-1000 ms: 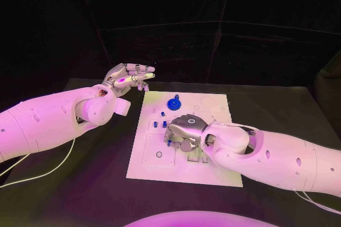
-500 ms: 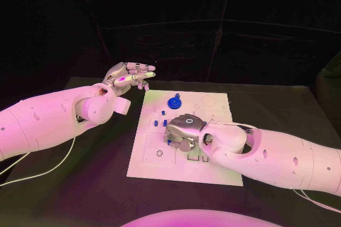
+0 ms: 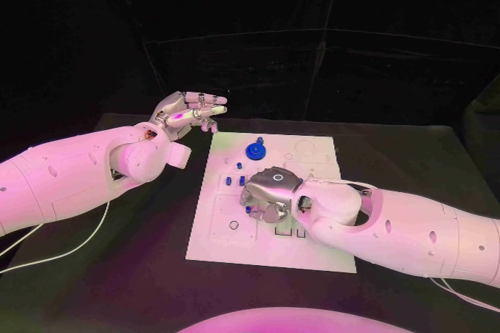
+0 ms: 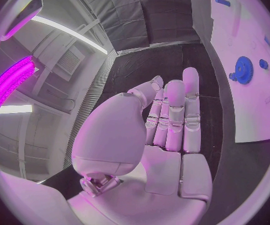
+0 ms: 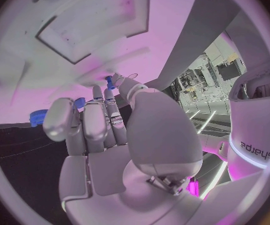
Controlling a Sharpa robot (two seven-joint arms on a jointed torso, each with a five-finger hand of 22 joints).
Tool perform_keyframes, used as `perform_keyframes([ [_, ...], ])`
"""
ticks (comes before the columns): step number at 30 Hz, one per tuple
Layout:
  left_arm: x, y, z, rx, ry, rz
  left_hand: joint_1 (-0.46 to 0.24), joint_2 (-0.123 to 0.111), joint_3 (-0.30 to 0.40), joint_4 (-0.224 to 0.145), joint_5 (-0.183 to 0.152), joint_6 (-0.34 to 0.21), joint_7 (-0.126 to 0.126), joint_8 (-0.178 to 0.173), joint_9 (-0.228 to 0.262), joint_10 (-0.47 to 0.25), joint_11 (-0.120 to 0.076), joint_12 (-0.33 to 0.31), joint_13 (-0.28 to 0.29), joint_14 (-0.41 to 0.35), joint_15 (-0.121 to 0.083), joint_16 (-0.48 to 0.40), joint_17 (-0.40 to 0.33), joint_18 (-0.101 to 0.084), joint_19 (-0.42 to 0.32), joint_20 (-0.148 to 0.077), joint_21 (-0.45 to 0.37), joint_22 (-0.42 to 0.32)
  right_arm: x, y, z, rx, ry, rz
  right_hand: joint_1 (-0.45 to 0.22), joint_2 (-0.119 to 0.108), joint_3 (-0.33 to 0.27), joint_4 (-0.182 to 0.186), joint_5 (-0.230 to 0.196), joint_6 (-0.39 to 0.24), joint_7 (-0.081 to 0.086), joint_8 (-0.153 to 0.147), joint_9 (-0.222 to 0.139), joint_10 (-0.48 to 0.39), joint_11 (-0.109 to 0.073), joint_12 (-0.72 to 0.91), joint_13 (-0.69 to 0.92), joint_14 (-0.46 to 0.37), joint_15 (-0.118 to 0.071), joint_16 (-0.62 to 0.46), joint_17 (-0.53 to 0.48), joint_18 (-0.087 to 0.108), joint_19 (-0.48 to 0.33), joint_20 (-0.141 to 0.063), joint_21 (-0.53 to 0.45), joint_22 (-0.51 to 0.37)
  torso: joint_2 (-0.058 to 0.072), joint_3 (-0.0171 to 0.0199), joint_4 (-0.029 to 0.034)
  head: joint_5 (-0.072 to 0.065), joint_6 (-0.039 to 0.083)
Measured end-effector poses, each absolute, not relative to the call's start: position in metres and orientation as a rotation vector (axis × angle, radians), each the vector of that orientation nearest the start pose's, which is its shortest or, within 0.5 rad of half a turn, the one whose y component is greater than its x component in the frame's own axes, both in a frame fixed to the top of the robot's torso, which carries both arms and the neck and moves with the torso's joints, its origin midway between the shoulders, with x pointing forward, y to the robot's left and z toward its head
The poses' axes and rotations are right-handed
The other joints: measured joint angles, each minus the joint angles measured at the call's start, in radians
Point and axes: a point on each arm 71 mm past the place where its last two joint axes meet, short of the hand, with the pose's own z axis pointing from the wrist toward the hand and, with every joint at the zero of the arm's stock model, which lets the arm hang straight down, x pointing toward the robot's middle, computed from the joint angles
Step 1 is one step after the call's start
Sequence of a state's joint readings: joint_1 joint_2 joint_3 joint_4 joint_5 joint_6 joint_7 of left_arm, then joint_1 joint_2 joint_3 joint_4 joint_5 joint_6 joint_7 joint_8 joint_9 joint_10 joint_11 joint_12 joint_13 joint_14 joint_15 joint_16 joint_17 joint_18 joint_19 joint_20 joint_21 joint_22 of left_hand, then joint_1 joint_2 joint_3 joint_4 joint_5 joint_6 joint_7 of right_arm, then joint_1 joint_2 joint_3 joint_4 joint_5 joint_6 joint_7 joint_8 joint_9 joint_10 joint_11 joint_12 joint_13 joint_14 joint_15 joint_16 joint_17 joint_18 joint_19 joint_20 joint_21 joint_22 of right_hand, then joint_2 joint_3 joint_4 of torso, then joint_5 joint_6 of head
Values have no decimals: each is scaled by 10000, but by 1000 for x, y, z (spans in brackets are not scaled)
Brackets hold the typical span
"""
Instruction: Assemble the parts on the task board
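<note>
A white board is seen lying flat at the centre of the black table. The right hand is lowered over the board's middle, palm down, fingers curled in toward the surface. In the right wrist view a small blue peg is seen at the fingertips — whether it is gripped there or being let go, and contact with the board itself, cannot be told.

The left hand is held up off the table at about 10 o'clock from the board, well apart from it; its fingers are partly bent with nothing held, and in the left wrist view they lie close side by side.

A blue gear is seated near the board's far edge, at 12 o'clock from the right hand, with a smaller blue piece just beyond it. Short blue pegs are stood upright at 10 o'clock of the right hand, near it. A white cable is trailed across the table under the left arm.
</note>
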State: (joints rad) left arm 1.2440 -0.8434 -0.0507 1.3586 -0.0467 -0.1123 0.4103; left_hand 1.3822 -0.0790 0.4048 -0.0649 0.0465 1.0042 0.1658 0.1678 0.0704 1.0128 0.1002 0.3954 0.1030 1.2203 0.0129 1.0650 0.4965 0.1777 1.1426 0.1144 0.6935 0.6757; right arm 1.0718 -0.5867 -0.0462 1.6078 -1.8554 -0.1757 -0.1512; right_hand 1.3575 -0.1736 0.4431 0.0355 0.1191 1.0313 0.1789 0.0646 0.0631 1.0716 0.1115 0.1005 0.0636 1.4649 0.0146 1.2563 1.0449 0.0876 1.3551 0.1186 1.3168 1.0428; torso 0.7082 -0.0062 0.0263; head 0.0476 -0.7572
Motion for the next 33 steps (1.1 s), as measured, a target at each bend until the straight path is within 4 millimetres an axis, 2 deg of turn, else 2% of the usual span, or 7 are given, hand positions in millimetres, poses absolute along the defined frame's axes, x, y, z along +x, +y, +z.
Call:
perform_keyframes([
  [5, 521, 252, -167, -10119, 14190, -15841, 0, 0, 0, 0, 0, 0, 0, 0, 0, 0, 0, 37, 0, 0, 0, 0, 0, -1, 0, 0, 0, 1, 412, -49, -227, -6554, 16183, 7723, -36, -36, -443, 6, 0, -403, 126, 0, 7, -483, 136, -42, 9, 19, 52, -193, -366, 60, -186, 81, -305, -539, 0, -1, 0, 1, -3],
  [10, 521, 253, -167, -10133, 14198, -15819, 0, 0, 0, 0, 0, 0, 0, 0, 0, 0, 0, 37, 0, 0, 0, 0, 1, -1, 0, 0, 0, 1, 409, -60, -222, -6172, 15968, 7858, -89, 18, -588, 39, 0, -403, 125, 0, 26, -477, 130, 156, 35, 19, 52, -252, -496, 59, -186, 81, -313, -534, 0, 0, -2, -41, 22],
  [12, 521, 253, -167, -10142, 14198, -15802, 0, 0, 0, 0, 0, 0, 0, 0, 0, 0, 0, 37, 0, 0, 0, 0, 1, -1, 0, 0, 0, 1, 407, -69, -219, -5948, 15941, 7903, -89, 17, -701, 68, 57, -400, 123, 1, 31, -382, 40, 282, 46, 19, 52, -252, -487, 59, -184, 79, -313, -480, -2, 0, -8, -57, 37],
  [16, 520, 255, -167, -10155, 14196, -15778, 0, 0, 0, 0, 0, 0, 0, 0, 0, 1, 0, 37, 0, 0, 0, 0, -12, -1, 0, 0, 0, 2, 408, -93, -211, -5310, 16080, 7733, 95, 201, -616, -17, 131, -293, 16, 1, 44, -28, -62, 547, 70, 19, 51, -15, -138, 58, 39, 1, -115, -130, -6, -3, -24, -114, 95],
  [22, 520, 255, -167, -10153, 14199, -15787, 0, 0, 0, 0, 0, 0, 0, 37, 0, 1, 0, 37, 0, 0, 0, 0, -11, -1, 0, 0, 0, 2, 431, -130, -182, -4284, 16130, 6818, -14, 92, -828, -35, 81, -314, -75, 1, 44, -60, -46, 568, 37, 19, 51, -11, -129, 57, 50, -10, -88, -64, -12, -15, -35, -296, 229],
  [28, 520, 253, -167, -10137, 14214, -15831, 0, 0, 0, 0, 0, 0, 0, 37, 0, 1, 0, 37, 0, 0, 0, 0, -22, -2, 0, 0, 0, 3, 444, -161, -176, -3683, 16546, 5919, -68, -23, -1842, 79, -34, -693, -270, 2, 38, -766, -88, 503, 18, 19, 51, -12, -343, 57, 21, -27, -289, -484, -12, -22, -27, -405, 312],
  [33, 520, 252, -167, -10133, 14221, -15841, 0, 0, 0, 0, 0, 0, 0, 37, 0, 1, 0, 37, 0, 0, 0, 0, -21, -1, 0, 0, 0, 3, 447, -169, -177, -3630, 16858, 5548, 233, 152, -2500, 185, -51, -742, -319, 2, 38, -947, -79, 570, 18, 19, 51, -12, -402, 57, -44, -28, -393, -692, -4, -19, -12, -430, 331],
])
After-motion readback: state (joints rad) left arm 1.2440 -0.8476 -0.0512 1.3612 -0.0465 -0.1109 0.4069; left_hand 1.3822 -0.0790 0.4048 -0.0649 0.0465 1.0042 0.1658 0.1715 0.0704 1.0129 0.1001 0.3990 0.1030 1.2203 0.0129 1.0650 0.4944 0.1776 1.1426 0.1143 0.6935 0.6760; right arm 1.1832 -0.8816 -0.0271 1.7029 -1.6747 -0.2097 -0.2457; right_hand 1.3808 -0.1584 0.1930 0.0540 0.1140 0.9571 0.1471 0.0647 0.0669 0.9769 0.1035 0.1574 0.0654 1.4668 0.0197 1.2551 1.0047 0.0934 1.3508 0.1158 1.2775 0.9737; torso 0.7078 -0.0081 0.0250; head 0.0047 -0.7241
